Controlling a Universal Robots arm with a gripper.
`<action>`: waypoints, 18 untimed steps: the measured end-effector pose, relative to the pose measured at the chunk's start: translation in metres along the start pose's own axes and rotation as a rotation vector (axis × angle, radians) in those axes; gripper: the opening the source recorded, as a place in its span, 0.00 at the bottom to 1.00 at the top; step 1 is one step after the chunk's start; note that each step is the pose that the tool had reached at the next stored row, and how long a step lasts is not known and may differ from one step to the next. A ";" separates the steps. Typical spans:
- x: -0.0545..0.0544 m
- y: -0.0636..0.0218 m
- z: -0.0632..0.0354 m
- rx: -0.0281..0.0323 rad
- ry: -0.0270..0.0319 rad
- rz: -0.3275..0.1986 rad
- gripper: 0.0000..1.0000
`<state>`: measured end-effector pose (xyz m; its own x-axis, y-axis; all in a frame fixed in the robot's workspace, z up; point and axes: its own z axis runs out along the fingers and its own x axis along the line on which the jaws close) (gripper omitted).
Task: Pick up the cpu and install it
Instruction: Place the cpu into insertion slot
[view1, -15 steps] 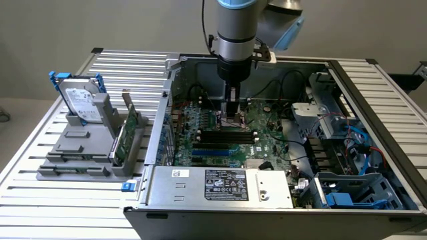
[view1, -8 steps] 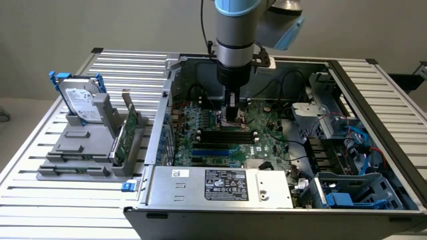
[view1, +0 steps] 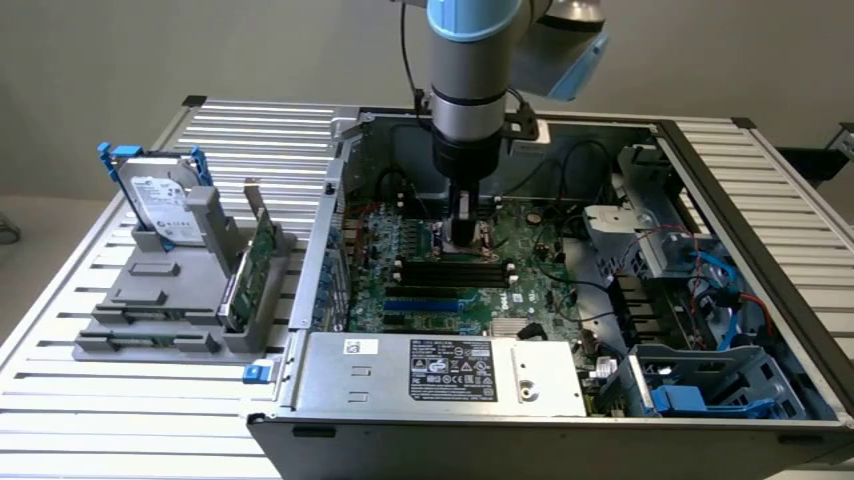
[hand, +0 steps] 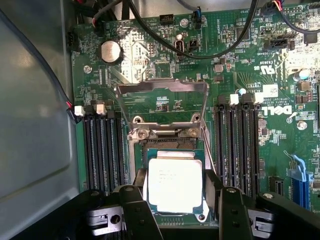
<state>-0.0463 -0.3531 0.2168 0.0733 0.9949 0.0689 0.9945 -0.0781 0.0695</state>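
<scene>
The robot arm reaches down into an open grey metal computer case (view1: 315, 300), and its black gripper (view1: 463, 238) hangs low over the green motherboard (view1: 534, 290).

In the wrist view the cpu (hand: 175, 185), a small flat square chip with a silvery metal top and a green rim, sits between the 2 black fingers (hand: 136, 197) of the gripper (hand: 176, 180). The claw is partly spread, about as wide as the chip. 1 finger lies against each of 2 opposite edges, so it appears to have the cpu clasped. The chip is level and lined up over the socket opening. Whether it is fully seated there cannot be told.

Just beyond the chip, the silver hinged retention frame (hand: 162, 86) of the socket is flipped open and lies back over the board. Banks of long black memory slots (hand: 102, 150) run on both sides of the socket. A round silver coin battery (hand: 110, 51) sits farther off on the board.

Towards the exterior view's left, outside the case, a grey plastic fixture (view1: 147, 300) stands on the slatted metal table (view1: 254, 130). It holds a silver hard drive with a white label and blue bracket (view1: 167, 205) and a thin green circuit card (view1: 254, 265), both upright.
</scene>
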 end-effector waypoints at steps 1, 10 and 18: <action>0.000 -0.0002 0.0010 -0.0008 0.0000 0.000 0.55; -0.001 -0.0014 0.0069 -0.0078 0.0006 0.000 0.55; 0.000 -0.0015 0.0069 -0.0080 0.0007 0.000 0.55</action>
<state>-0.0472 -0.3522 0.2099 0.0729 0.9949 0.0696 0.9939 -0.0783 0.0774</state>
